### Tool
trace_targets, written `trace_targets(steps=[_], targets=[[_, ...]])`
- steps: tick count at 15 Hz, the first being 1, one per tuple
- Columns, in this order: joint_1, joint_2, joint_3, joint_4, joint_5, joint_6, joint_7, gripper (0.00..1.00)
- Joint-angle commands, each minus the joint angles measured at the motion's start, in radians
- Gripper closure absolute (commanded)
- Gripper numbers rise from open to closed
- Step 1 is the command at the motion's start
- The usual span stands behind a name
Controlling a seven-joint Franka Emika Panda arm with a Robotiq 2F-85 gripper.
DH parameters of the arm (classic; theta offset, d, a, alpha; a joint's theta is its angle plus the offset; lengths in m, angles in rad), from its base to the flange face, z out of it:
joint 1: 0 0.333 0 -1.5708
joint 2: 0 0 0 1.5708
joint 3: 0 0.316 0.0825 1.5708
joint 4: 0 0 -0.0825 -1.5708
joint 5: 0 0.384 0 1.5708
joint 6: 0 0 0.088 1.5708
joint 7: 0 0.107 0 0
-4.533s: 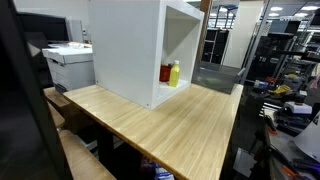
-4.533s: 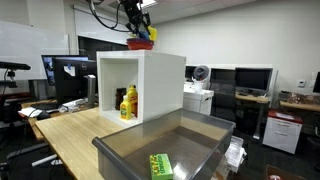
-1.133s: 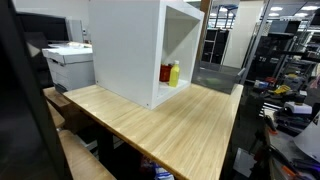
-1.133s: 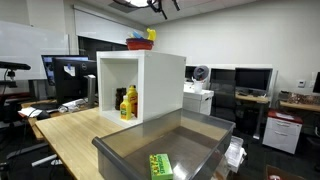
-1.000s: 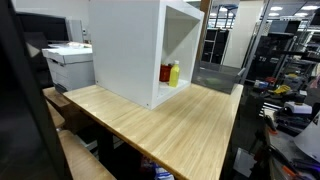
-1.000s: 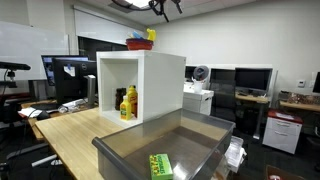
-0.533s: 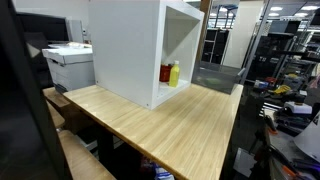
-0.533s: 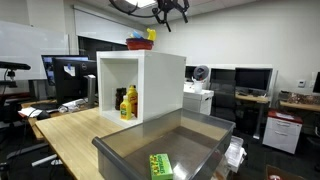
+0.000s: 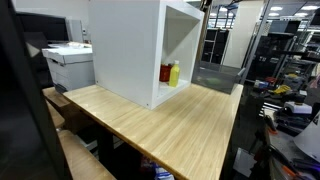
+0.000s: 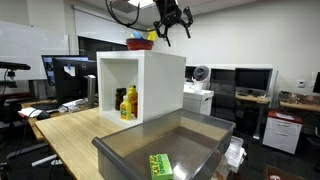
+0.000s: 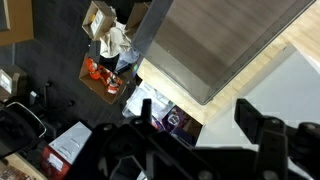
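My gripper [image 10: 175, 32] hangs open and empty in the air above the right part of the white cabinet's top [image 10: 160, 52]. A red bowl [image 10: 140, 43] with yellow and blue things in it stands on that top, to the left of the gripper and apart from it. In the wrist view the two dark fingers [image 11: 200, 135] are spread wide with nothing between them, over the white cabinet top [image 11: 295, 90]. Inside the cabinet stand a yellow bottle [image 10: 131, 101] [image 9: 174, 73] and darker bottles.
The cabinet stands on a wooden table [image 9: 170, 125] [image 10: 75, 135]. A grey bin [image 10: 210, 135] with a green packet [image 10: 160, 165] in it is in front; it shows from above in the wrist view [image 11: 220, 45]. A printer [image 9: 68, 60], monitors and shelves surround the table.
The gripper was down at the red bowl, then let it go and rose. It has since moved right and come lower. The bowl stays on the cabinet top.
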Motion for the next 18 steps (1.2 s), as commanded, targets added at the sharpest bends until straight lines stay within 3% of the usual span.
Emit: trace_targets(steps=[1,6,18], targets=[[-0.023,-0.026,0.015,-0.078,-0.032,0.017,0.035,0.06],[-0.035,-0.043,0.013,-0.193,-0.056,0.08,0.029,0.0],[-0.052,-0.046,0.007,-0.408,-0.085,0.245,0.017,0.0]])
